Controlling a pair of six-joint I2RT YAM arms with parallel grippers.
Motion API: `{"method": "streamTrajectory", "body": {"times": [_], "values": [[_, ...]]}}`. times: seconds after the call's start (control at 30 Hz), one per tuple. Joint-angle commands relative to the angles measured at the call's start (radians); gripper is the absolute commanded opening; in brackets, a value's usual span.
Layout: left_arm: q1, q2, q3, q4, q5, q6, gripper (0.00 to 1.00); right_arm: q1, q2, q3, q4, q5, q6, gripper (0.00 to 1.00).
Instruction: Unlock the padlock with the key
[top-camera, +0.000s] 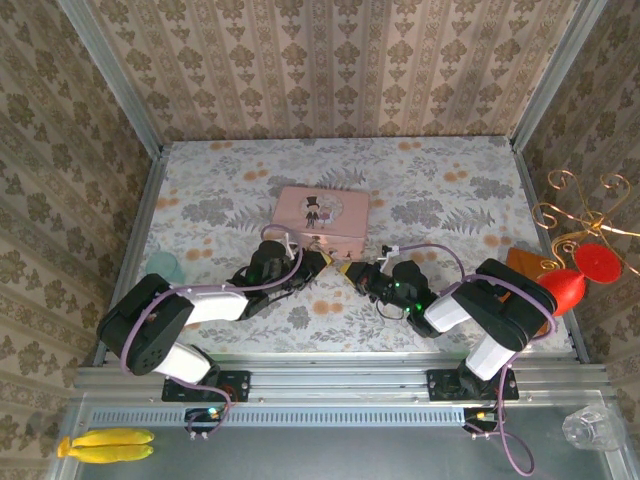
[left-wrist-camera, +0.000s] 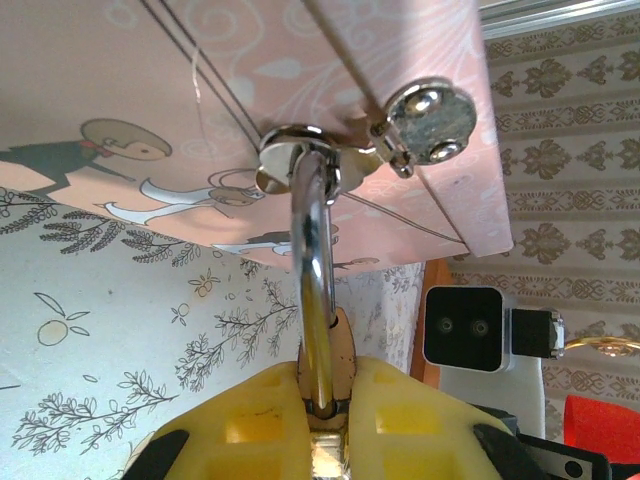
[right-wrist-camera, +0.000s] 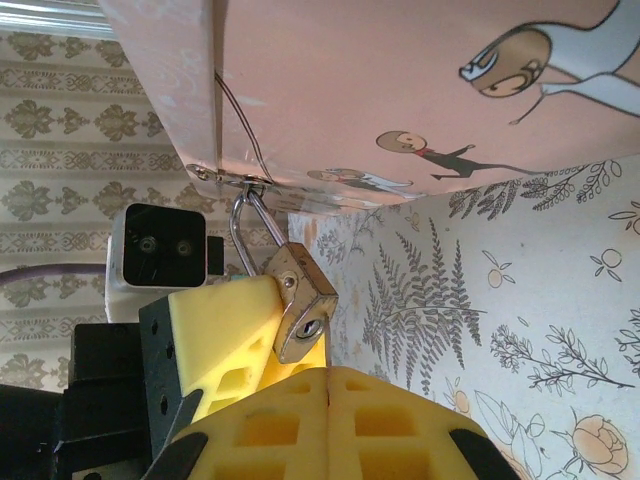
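The padlock (right-wrist-camera: 300, 305), one small brass body, hangs at the front edge of the single pink tin (top-camera: 320, 215), which sits on the floral table (top-camera: 450, 190). Its one silvery shackle (left-wrist-camera: 312, 260) is threaded through the tin's silver hasp (left-wrist-camera: 425, 120). From my seat I count two arms, meeting nose to nose just in front of the tin. In the left wrist view the left gripper (left-wrist-camera: 325, 385) has its two yellow fingers closed in on the brass body from either side, with the shackle rising straight up between them to the hasp. In the right wrist view the lock tilts, and its one keyhole (right-wrist-camera: 313, 328) faces the camera (a dark round spot on the underside). One yellow finger (right-wrist-camera: 225, 330) of the left gripper lies against the lock's side there. The right gripper (right-wrist-camera: 328, 385) sits just below the lock with both fingers pressed flat together along a thin seam; I cannot tell whether anything is pinched in that seam. Overhead, two bananas (top-camera: 105, 445) lie at the near left and one clear glass (top-camera: 590, 428) lies at the near right, both well apart from the tin.
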Motion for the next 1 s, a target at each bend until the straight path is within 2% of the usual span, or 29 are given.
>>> {"method": "streamTrajectory", "body": {"times": [0.0,0.4,0.97], "values": [[-0.011,-0.047,0.009,0.101,0.007,0.01,0.0,-0.006,-0.005,0.002,0.052,0.003,0.005,0.0],[-0.014,-0.034,0.012,0.111,0.01,0.01,0.0,-0.006,-0.014,0.02,0.052,-0.038,-0.011,0.0],[-0.039,-0.027,0.025,0.138,0.013,-0.017,0.0,-0.007,-0.016,0.004,0.055,-0.004,0.001,0.0]]}}
